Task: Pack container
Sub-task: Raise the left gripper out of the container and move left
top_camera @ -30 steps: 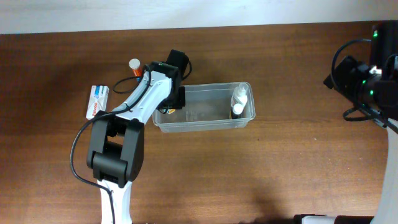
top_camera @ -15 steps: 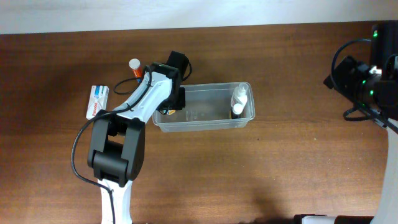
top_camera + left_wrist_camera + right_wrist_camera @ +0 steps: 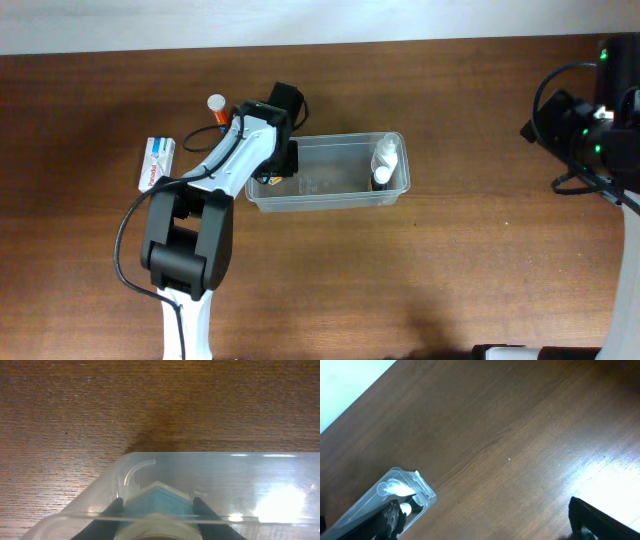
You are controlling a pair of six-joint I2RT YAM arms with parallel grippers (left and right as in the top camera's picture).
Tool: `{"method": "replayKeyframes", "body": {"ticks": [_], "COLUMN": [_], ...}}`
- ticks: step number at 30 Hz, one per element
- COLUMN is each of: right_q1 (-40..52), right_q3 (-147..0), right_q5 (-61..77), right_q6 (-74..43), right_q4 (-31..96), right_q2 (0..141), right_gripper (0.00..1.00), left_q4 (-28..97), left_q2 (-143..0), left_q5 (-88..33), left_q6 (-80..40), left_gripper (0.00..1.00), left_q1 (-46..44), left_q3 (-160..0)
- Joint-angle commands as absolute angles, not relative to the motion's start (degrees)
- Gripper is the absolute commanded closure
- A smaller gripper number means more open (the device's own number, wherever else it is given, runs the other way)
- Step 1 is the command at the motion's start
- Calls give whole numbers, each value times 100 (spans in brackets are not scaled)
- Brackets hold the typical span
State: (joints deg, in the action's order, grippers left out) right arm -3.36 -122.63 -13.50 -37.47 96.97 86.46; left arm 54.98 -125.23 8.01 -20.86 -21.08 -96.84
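The clear plastic container [image 3: 330, 192] lies in the middle of the table. It also shows in the left wrist view [image 3: 240, 490] and the right wrist view [image 3: 422, 491]. A small white bottle and a dark one with a white cap lie at its right end. My left gripper [image 3: 157, 506] reaches down into the container's left end [image 3: 272, 172]. It is shut on a small bottle with a ribbed blue cap [image 3: 160, 496]. My right gripper [image 3: 485, 530] is open and empty, far to the right of the container over bare wood. The right arm [image 3: 590, 120] sits at the table's right edge.
An orange bottle with a white cap [image 3: 216, 106] stands behind the container's left end, next to my left arm. A white, blue and red box [image 3: 157, 163] lies on the table to the left of the container.
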Motion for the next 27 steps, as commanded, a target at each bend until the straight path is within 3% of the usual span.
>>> {"method": "replayKeyframes", "body": {"ticks": [1, 7, 15, 27], "right_q1": [-384, -384, -384, -384], "right_q3": [-12322, -12322, -12322, -12322], "right_q5": [-1420, -1417, -1417, -1417], "right_q6": [-3771, -3771, -3771, -3771], "right_q4": [9730, 9730, 9730, 9730], "right_q2": [8667, 8667, 8667, 8667], "right_gripper": [2, 2, 2, 2], "left_q4": [5489, 5489, 5489, 5513], "left_q2": [-12578, -12578, -12578, -12578], "left_q5": [934, 952, 1007, 985], "left_q6": [-2182, -2182, -2180, -2180], "left_gripper": [62, 59, 48, 47], "left_q1": [-2082, -2082, -2082, -2084], "left_q3": [-9655, -9655, -9655, -9686]}}
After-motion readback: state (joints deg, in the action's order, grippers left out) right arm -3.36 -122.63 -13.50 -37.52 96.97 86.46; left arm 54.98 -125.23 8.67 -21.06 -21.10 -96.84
